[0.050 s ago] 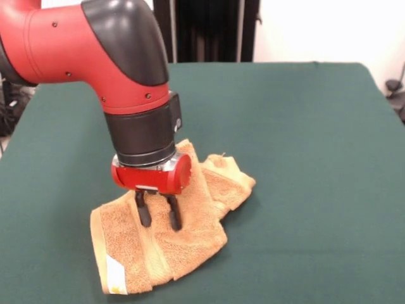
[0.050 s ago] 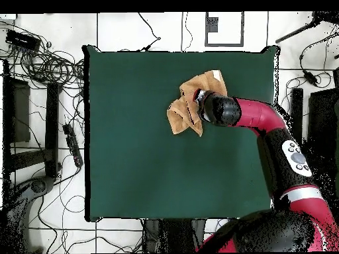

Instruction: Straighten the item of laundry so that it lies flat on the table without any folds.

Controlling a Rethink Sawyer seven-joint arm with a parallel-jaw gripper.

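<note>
**Desk:** Item 1, largest?

**Me:** The counter [image 1: 316, 158], covered in dark green cloth. In my overhead view it fills the middle of the frame as 1 big rectangle, with cables and stands on the tiled floor around it.

**Desk:** Item 2?

**Me:** The red and black arm [image 2: 265, 119]. In my overhead view it enters from the bottom right corner and bends across to the towel. In my front view it comes in from the upper left and its wrist points down over the cloth.

**Desk:** Item 3, the laundry?

**Me:** 1 orange-tan terry towel [image 1: 190, 237], not flat. It lies bunched, with a thick fold heaped on the right side of the pile in my front view and a flatter part spread toward the camera. In my overhead view it sits in the upper right part of the counter, near the top edge, with green cloth showing on all sides.

**Desk:** Item 4?

**Me:** The pincer [image 1: 159, 218], red housing with 2 black fingers. I see them set nearly wide open, tips down on the towel's upper surface near its middle. I see nothing lifted between them, and I cannot tell whether they pinch any cloth.

**Desk:** Item 5, smallest?

**Me:** 1 small white label [image 1: 116, 276] on the towel's near left corner, beside a woven band [image 1: 144, 266] running across that end.
</note>
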